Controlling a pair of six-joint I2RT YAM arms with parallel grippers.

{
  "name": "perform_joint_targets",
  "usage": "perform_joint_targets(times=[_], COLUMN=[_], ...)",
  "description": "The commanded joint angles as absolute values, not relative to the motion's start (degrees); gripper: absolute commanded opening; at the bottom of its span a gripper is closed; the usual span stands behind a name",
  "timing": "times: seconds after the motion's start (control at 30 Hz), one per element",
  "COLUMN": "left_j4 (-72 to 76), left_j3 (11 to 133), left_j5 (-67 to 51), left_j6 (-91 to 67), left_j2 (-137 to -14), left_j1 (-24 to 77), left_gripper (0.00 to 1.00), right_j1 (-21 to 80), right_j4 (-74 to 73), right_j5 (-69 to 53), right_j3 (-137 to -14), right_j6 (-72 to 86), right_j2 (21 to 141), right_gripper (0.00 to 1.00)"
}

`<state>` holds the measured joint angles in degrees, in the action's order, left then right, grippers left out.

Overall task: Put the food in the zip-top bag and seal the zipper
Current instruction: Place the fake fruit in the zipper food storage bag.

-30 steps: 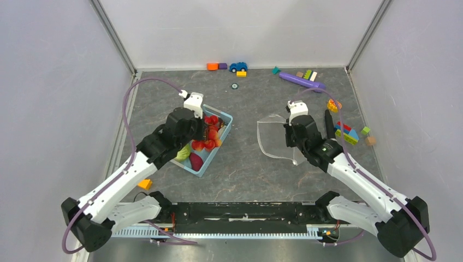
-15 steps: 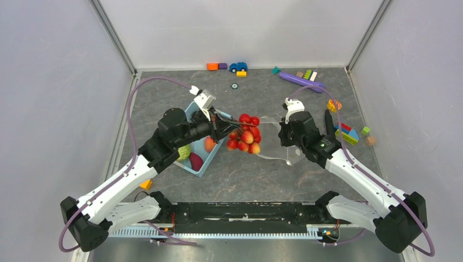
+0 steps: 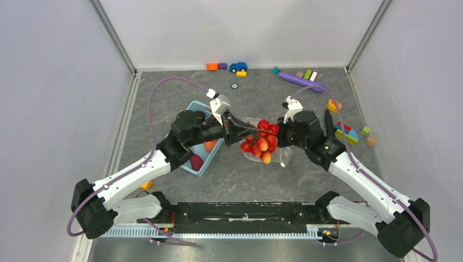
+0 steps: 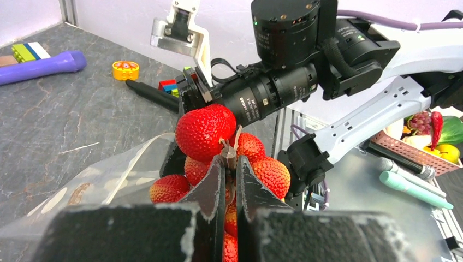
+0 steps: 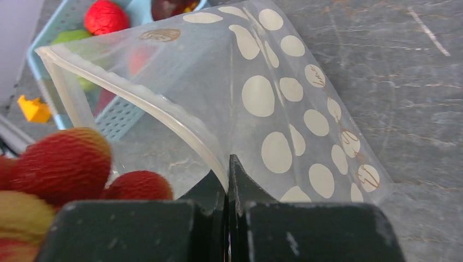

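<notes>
My left gripper (image 3: 245, 132) (image 4: 229, 161) is shut on the stem of a bunch of red and orange bumpy toy fruits (image 3: 262, 143) (image 4: 205, 131). It holds the bunch in the air at the mouth of the clear dotted zip-top bag (image 3: 281, 157) (image 5: 273, 98). My right gripper (image 3: 282, 132) (image 5: 228, 164) is shut on the bag's rim at the zipper strip (image 5: 136, 93) and holds the mouth lifted open. The bunch (image 5: 60, 164) shows blurred at the opening. The white slider tab is not visible. More food, orange (image 3: 210, 146) and maroon (image 3: 195, 162), lies in the basket.
The light blue basket (image 3: 203, 170) stands left of the bag, under my left arm. A toy car (image 3: 238, 66) and blocks lie at the back edge. A purple stick (image 3: 302, 81), a black pen (image 3: 329, 123) and coloured blocks (image 3: 346, 134) lie at the right. An orange block (image 3: 145, 184) lies near left.
My left gripper lifted the fruit bunch out of the basket and carried it right to the bag's mouth. My right gripper raised the bag's rim and moved slightly left.
</notes>
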<state>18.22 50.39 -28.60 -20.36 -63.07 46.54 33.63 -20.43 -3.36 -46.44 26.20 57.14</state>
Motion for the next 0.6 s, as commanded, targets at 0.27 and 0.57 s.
perform_joint_targets(times=[0.27,0.57], left_j4=[25.72,20.97], left_j3=[45.84,43.34], left_j5=[-25.48,-22.10], left_j6=[-18.40,-14.69], left_j2=[-64.54,-61.59], left_j1=[46.93,46.90], left_gripper=[0.02,0.02], right_j1=[33.48,33.39], right_j4=[-17.48,-17.65], right_j5=[-14.87,-14.33], right_j3=[-50.66,-51.87], right_j6=[30.50,31.00], right_j2=[55.67,55.19], right_gripper=[0.00,0.00])
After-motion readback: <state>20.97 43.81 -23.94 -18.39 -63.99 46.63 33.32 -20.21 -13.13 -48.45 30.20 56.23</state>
